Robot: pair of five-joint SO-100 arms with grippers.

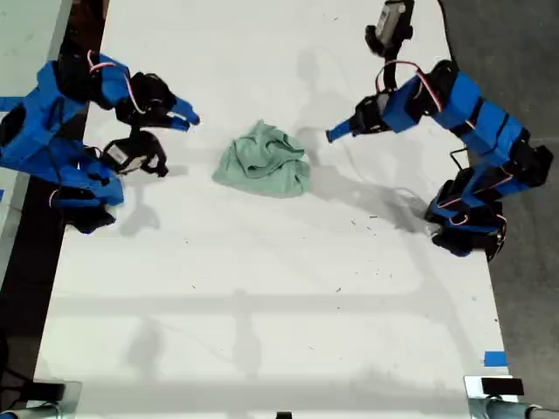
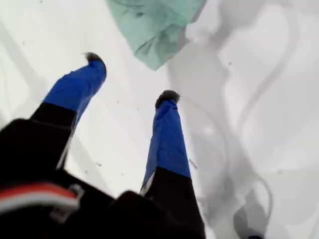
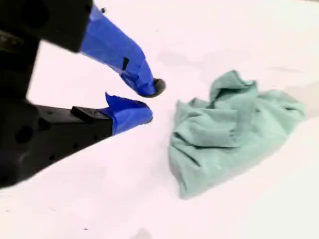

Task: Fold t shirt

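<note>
The t shirt (image 1: 262, 161) lies bunched in a wrinkled mint-green heap on the white table, between the two blue arms. My first gripper (image 1: 185, 122) is at the exterior view's right, just short of the heap. In the first wrist view it (image 2: 130, 77) stands wide open and holds nothing, with a corner of the t shirt (image 2: 154, 25) ahead of its tips. My second gripper (image 1: 332, 135) reaches in from the exterior view's left. Its (image 3: 149, 101) fingers are only a little apart, with nothing between them, and the t shirt (image 3: 229, 134) lies close beside them, untouched.
The white table (image 1: 262, 288) runs toward the exterior view's bottom. A piece of blue tape (image 1: 494, 358) sits near its bottom right edge. A black camera on the right arm shows at the exterior view's top right. Dark floor borders both long sides.
</note>
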